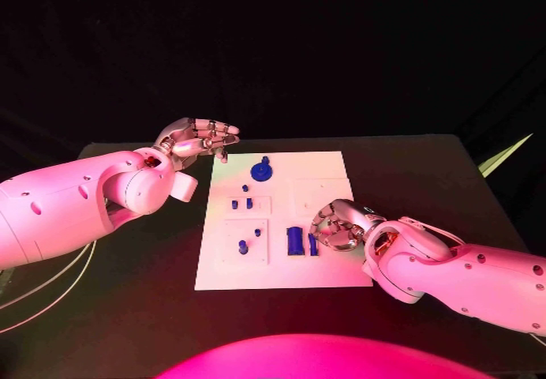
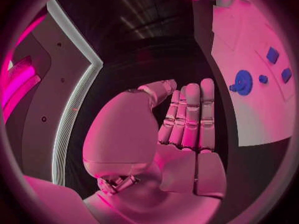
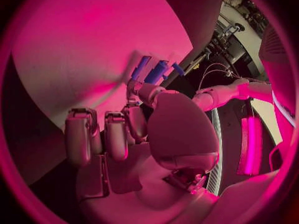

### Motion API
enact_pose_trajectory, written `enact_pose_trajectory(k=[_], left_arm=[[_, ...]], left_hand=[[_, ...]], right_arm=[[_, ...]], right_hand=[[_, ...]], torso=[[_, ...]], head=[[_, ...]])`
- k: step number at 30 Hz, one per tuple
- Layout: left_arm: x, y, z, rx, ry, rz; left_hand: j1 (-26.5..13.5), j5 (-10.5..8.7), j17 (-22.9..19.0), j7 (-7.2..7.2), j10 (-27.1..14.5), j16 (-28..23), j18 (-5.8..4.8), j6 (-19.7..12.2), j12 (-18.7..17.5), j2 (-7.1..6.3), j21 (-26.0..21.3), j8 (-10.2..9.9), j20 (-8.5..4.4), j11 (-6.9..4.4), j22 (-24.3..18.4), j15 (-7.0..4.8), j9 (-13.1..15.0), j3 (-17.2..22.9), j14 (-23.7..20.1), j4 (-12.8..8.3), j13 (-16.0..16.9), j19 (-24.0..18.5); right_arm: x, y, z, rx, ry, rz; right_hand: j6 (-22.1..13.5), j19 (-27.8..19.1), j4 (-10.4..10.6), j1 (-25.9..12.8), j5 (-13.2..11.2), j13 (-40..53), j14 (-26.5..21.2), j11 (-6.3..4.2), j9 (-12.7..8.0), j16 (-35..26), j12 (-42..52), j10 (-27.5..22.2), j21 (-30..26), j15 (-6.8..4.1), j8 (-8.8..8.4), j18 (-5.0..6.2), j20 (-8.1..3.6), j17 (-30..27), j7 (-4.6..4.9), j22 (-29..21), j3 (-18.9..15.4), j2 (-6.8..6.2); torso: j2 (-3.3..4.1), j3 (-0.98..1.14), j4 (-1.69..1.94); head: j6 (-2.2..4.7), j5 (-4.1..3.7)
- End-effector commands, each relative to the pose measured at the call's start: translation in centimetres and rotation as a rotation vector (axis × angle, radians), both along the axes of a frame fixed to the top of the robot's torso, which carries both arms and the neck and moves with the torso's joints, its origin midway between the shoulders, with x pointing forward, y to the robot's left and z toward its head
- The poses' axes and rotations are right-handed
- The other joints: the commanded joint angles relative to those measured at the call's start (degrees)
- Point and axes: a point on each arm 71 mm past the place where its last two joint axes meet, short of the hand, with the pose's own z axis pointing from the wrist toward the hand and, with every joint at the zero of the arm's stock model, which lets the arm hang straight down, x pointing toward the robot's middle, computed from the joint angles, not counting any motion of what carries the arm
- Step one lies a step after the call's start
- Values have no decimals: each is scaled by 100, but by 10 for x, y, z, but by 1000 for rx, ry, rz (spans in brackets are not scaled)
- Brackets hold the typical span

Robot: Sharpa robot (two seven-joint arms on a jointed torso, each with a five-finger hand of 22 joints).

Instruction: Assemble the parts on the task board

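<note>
The white task board lies in the middle of the black table. A blue gear stands near its far edge, and several small blue parts sit along its left side. My right hand hovers over the board's right half with its fingers curled. Its fingertips are well above a thin blue part beside a larger blue block. In the right wrist view those blue parts stand just past my thumb. My left hand hovers off the board's far left corner, fingers slightly bent, holding nothing.
The left wrist view shows the board with the gear and small blue parts. Bare black table lies around the board on all sides. A pale strip lies off the table's right edge.
</note>
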Motion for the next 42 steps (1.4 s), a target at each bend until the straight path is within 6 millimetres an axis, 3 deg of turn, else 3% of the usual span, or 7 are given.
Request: enact_pose_trajectory(k=[1,14,21,28,34,37,42], left_arm=[[0,-1,1,-2,-2,-5],[0,-1,1,-3,-3,-5],[1,-2,0,-8,-6,-1],[4,-1,-4,-29,-7,21],[7,1,-15,-69,-6,62],[11,2,-20,-108,-12,99],[17,5,-31,-156,-19,158]], left_hand=[[-31,35,-56,18,-69,13,39,-44,60,55,-72,107,5,15,-75,9,-64,-46,-96,19,92,-32],[-31,35,-56,18,-69,13,39,-44,60,55,-72,107,5,15,-75,9,-64,-46,-96,19,92,-32],[-42,32,-64,28,-81,17,36,-70,73,52,-69,116,8,22,-73,15,-75,-46,-100,28,88,-33],[-98,22,-120,30,-101,-86,32,-102,102,30,-161,144,27,29,-114,35,-91,-55,-250,76,81,-136],[-149,-10,-567,56,-227,-889,25,-204,112,2,-815,250,128,84,-477,127,-135,-129,-762,201,-3,-531],[-206,-27,-1136,79,-293,-2106,7,-339,-88,-50,-1760,348,297,170,-1068,290,-163,-186,-1119,376,-239,-841],[-162,-27,-1556,-98,-95,-3729,22,-578,-640,-91,-3316,421,572,278,-2192,489,-263,-409,-1121,638,-695,-681]], right_arm=[[-2,0,-5,-13,1,6],[-5,-1,3,55,-60,-18],[3,-8,20,204,-105,-19],[37,-30,34,380,-133,-73],[78,-56,35,568,-71,-202],[98,-67,33,669,-43,-281],[120,-78,30,769,-19,-337]], right_hand=[[155,505,-47,176,50,580,627,-94,34,83,98,5,139,-49,148,-130,-60,1389,-3,1412,-134,60],[75,496,208,-135,44,562,612,-98,-5,46,58,-12,85,-61,216,-122,-87,1324,-1,1401,-387,-181],[-471,398,505,-322,42,438,573,116,-215,-45,-199,-178,-289,111,-86,-59,33,1173,256,1303,-697,-401],[-606,202,651,-225,48,213,520,183,-312,-164,-618,-434,-1004,173,-183,70,114,992,324,1105,-901,-414],[-920,-1514,739,240,49,-1931,-939,363,-403,-2720,-3899,-2380,-6104,354,-191,800,301,-1901,501,-809,-763,-314],[-1075,-1671,781,365,44,-2891,-1619,452,-415,-4253,-4597,-2626,-6851,447,-77,793,398,-3006,562,-1593,-639,-328],[-1152,-2145,796,428,45,-4744,-2257,673,-573,-5922,-5758,-2611,-7893,724,-113,771,670,-3837,683,-2885,-448,-339]], torso=[[-6,0,2],[-11,-4,-12],[-42,-11,-39],[-139,-33,-111],[-259,-44,-187],[-314,-34,-216],[-412,-20,-230]], head=[[-5,-1],[44,-6],[128,-26],[299,-23],[467,13],[717,22],[906,56]])
